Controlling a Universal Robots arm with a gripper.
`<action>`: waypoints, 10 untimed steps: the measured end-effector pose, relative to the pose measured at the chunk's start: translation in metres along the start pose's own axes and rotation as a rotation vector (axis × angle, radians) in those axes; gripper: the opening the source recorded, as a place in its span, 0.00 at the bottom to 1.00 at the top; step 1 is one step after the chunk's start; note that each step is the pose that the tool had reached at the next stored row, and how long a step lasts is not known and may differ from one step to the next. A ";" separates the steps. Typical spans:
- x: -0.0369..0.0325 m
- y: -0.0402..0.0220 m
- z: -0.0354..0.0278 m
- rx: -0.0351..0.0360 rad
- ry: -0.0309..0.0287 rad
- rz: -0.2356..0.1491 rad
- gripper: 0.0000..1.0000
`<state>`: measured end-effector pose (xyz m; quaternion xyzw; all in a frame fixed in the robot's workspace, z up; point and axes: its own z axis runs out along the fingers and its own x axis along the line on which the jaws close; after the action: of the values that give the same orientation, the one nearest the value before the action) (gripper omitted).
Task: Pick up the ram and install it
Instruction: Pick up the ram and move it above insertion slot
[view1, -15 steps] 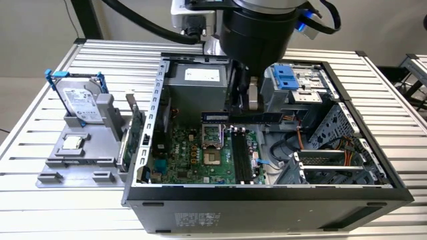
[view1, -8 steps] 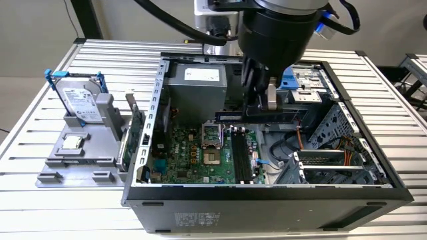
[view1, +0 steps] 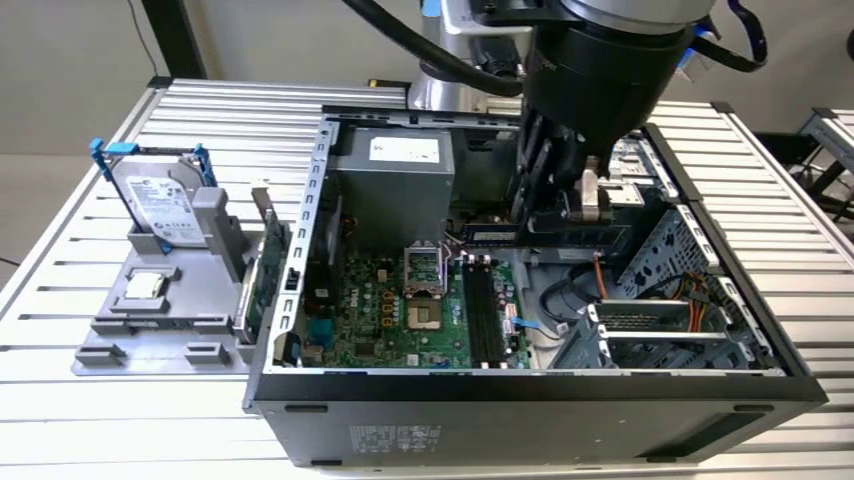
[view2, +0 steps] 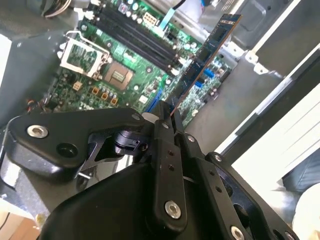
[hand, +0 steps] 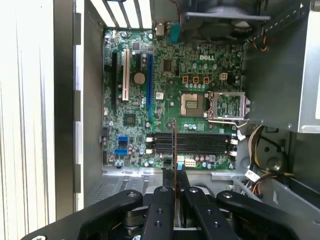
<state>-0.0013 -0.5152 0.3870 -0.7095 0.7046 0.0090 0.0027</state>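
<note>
Dark blue ram sat clamped in my hand, hanging above the empty black memory slots beyond its fingertips, so I judged pickup done and seating left.

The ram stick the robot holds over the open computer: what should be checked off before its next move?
1. Grip: the end effector is shut on the ram, toward one end: ok.
2. Memory slots free of other sticks: ok.
3. Ram lined up with the slots: not ok. In the exterior view and the first wrist view it lies across them, not along them.
4. White end latches on the slots swung open: cannot tell.
5. Ram apart from the motherboard: ok, it hangs above it.
</note>
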 end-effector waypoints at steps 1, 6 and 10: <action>0.0000 -0.0036 0.0000 0.0000 0.0000 0.000 0.00; 0.0001 -0.0229 -0.0002 -0.0002 0.0000 0.000 0.00; 0.0001 -0.0291 -0.0003 0.0001 0.0000 0.000 0.00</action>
<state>0.0278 -0.5152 0.3870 -0.7096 0.7046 0.0089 0.0027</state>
